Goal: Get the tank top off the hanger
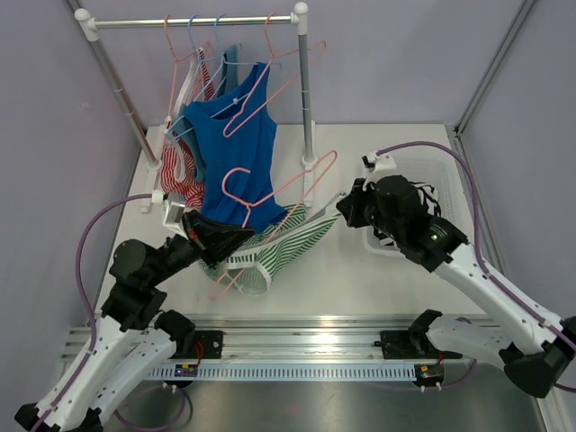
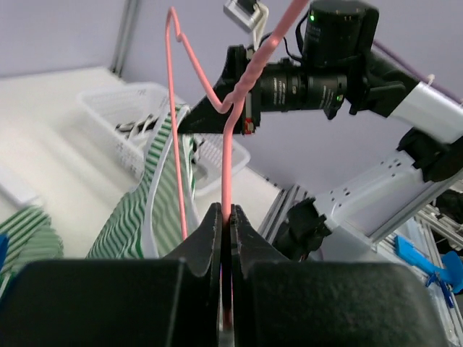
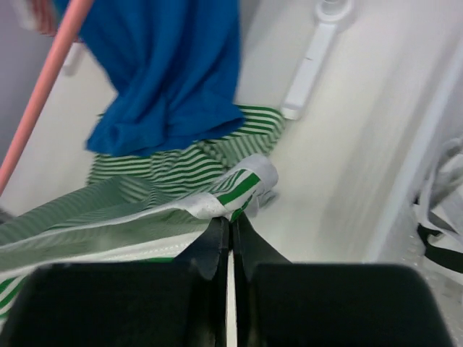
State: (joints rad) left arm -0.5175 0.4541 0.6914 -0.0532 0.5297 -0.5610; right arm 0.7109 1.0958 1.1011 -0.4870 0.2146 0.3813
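Note:
The green-and-white striped tank top (image 1: pixel 281 247) is stretched high over the table between my two grippers, still threaded on a pink hanger (image 1: pixel 306 191). My left gripper (image 1: pixel 232 241) is shut on the hanger's wire, which runs straight up out of the jaws in the left wrist view as the pink hanger (image 2: pixel 228 166), with the striped tank top (image 2: pixel 134 213) draped to its left. My right gripper (image 1: pixel 347 207) is shut on the white-trimmed strap of the tank top (image 3: pixel 242 189), pinched at the fingertips (image 3: pixel 217 242).
Behind stands a clothes rack (image 1: pixel 306 90) with several hangers, a blue tank top (image 1: pixel 236 153) and a red striped garment (image 1: pixel 175 171). A white basket (image 1: pixel 432 180) sits at the right under my right arm. The rack's foot (image 3: pixel 311 61) lies close by.

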